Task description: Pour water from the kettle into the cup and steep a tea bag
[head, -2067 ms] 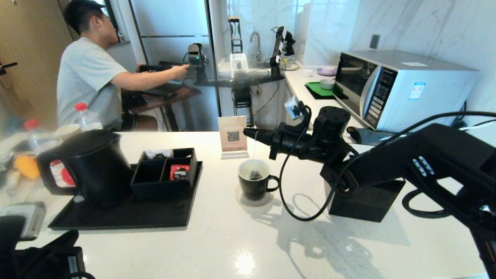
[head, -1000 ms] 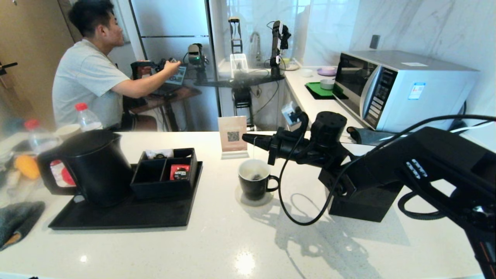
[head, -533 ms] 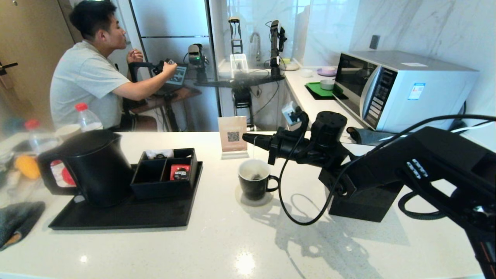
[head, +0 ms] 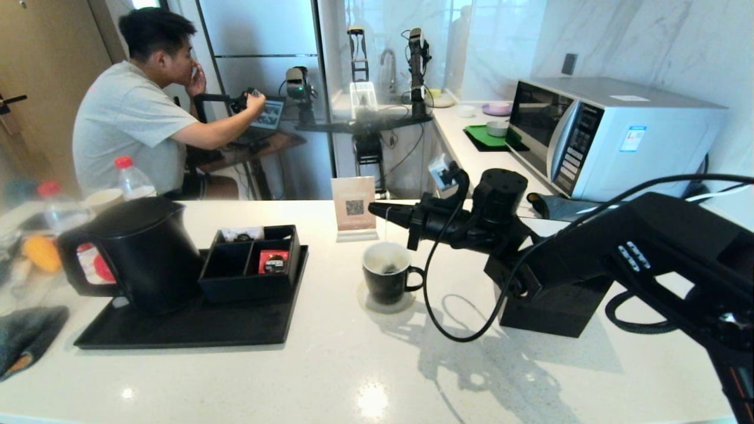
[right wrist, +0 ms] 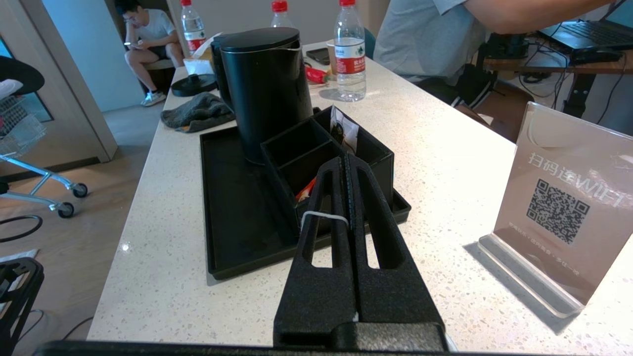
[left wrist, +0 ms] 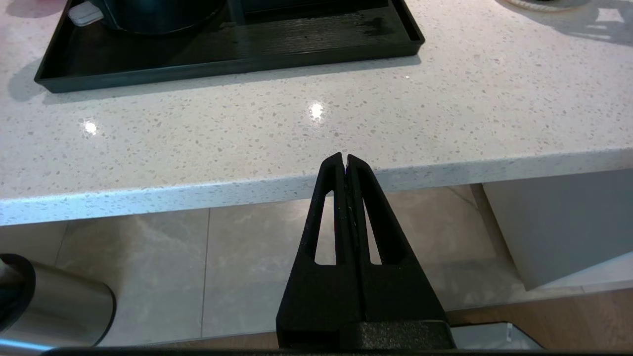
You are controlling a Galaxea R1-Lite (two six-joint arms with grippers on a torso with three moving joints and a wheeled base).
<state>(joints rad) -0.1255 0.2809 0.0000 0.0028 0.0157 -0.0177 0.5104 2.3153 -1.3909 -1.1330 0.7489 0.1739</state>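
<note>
The black mug [head: 387, 275] stands on a pale coaster in the middle of the counter, its ear handle turned right. The small dark tea bag [head: 389, 269] sits low inside it. Its thin pale string [head: 386, 232] rises to my right gripper [head: 377, 209], which hovers just above the mug. That gripper [right wrist: 345, 159] is shut, and the string [right wrist: 324, 216] is pinched between its fingers. The matte black kettle [head: 135, 253] stands upright on the tray at the left, also seen as the kettle [right wrist: 264, 89]. My left gripper [left wrist: 345, 158] is shut on nothing, low before the counter's front edge.
A black organiser box [head: 250, 259] with a red sachet shares the black tray [head: 194, 327] with the kettle. A QR sign [head: 353, 206] stands behind the mug. A black tissue box [head: 556, 309] lies under my right arm. A grey cloth [head: 26, 338] lies far left.
The tea bag has sunk lower into the mug as my right gripper dipped slightly. My left arm has dropped out of the head view's lower left corner.
</note>
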